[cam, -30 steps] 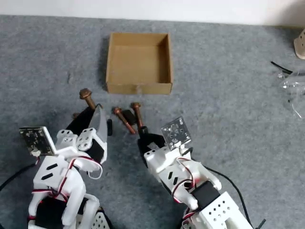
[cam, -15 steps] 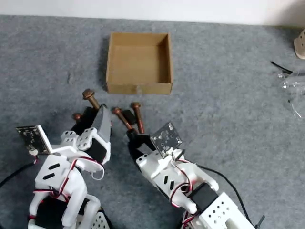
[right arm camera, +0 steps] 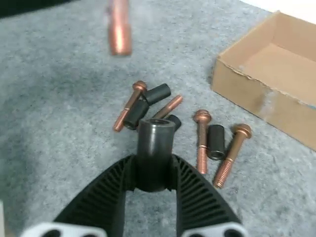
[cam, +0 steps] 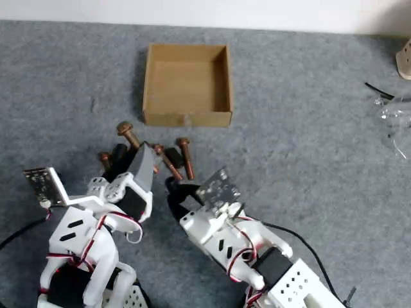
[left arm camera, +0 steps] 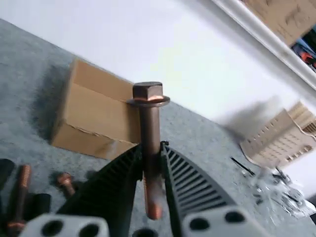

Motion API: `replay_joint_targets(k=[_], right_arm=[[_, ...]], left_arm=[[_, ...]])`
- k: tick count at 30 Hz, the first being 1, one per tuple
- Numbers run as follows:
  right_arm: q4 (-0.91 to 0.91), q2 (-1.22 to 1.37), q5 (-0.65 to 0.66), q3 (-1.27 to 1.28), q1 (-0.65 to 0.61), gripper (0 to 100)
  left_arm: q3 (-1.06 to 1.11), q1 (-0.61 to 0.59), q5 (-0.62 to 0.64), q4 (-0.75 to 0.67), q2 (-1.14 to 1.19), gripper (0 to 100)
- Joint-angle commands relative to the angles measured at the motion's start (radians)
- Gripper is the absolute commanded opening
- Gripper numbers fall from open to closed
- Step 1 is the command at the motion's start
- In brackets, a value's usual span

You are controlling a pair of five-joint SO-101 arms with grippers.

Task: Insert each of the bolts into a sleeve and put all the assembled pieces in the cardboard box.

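Two Parts Gripped, None Joined

Holds copper bolt (left arm camera: pixel 148 116) head-up, clamped in left gripper (left arm camera: pixel 150 148); pinches black sleeve (right arm camera: pixel 155 143) in right gripper (right arm camera: pixel 154 168). Leaves loose bolts (right arm camera: pixel 201 143) and loose sleeves (right arm camera: pixel 216 141) scattered on carpet (cam: pixel 308 192) near cardboard box (cam: pixel 187 119).

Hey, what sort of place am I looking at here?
Probably a robotics lab bench or hobby workshop: a small left arm and right arm sit on a grey carpeted table, with loose bolts and a cardboard box laid out before them.
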Motion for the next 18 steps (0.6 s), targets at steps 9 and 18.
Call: replay_joint_targets(k=[9, 18], right_arm=[[-0.033, -0.027, 0.110, -0.074, -0.076, 0.5], [-0.033, -0.027, 0.109, -0.076, -0.076, 0.5]], left_arm=[[-0.016, -0.010, 0.006, 0.103, -0.013, 0], [-0.025, -0.010, 0.008, 0.146, -0.012, 1]])
